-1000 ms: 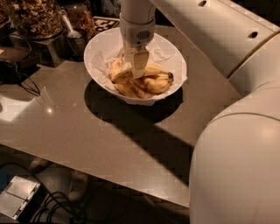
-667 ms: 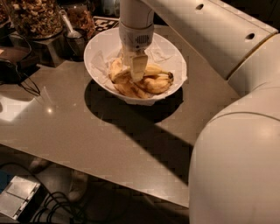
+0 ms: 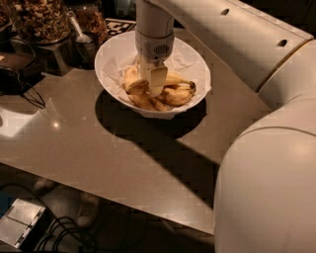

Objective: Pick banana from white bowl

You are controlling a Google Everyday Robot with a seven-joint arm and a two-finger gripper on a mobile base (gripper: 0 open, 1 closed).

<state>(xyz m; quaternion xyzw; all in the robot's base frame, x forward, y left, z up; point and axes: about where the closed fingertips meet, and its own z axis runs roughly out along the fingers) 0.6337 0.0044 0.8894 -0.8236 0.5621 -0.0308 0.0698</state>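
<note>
The robot's smooth cream-white arm [image 3: 237, 37], dotted with two dark holes [image 3: 225, 11] and seemingly a grille [image 3: 159, 50] at the wrist, ends in a pale gripper [image 3: 153, 85] inside the white bowl [image 3: 106, 65].

We see our cream gripper [image 3: 152, 81] in the middle of the wide white bowl [image 3: 111, 59], by the curved yellow, brown-blotched banana [image 3: 174, 96].

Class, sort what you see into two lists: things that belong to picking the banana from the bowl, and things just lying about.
Job in hand:
white bowl
banana
gripper, down in the bowl among the fruit

Lying about:
nut jar
scoop
box on the floor
</note>
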